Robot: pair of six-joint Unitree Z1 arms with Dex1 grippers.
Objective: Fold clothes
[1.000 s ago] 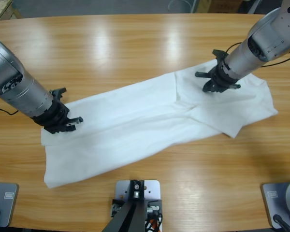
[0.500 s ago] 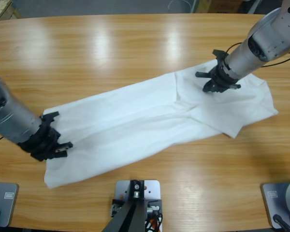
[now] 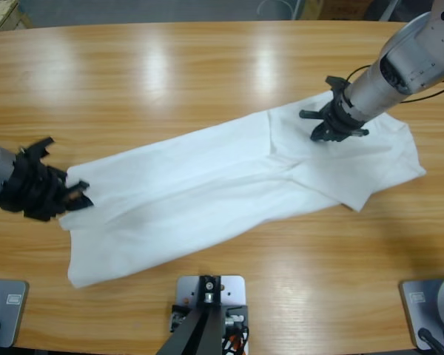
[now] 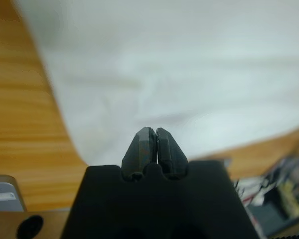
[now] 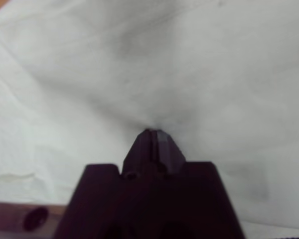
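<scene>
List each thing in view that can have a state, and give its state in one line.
T-shirt: lying flat on the table, folded lengthwise into a long band, not yet fully folded.
Left gripper: jaws shut, empty, at the shirt's edge.
Right gripper: jaws shut, tip pressed on the shirt's cloth.

My left silver-grey arm's black two-jawed gripper (image 3: 74,194) sits low at the left edge, jaws closed together. My right black gripper (image 3: 333,132) points down, jaws closed.

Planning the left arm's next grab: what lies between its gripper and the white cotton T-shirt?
Nothing visible does. The left gripper sits at the edge of the white cotton T-shirt, only bare wooden table around it.
</scene>
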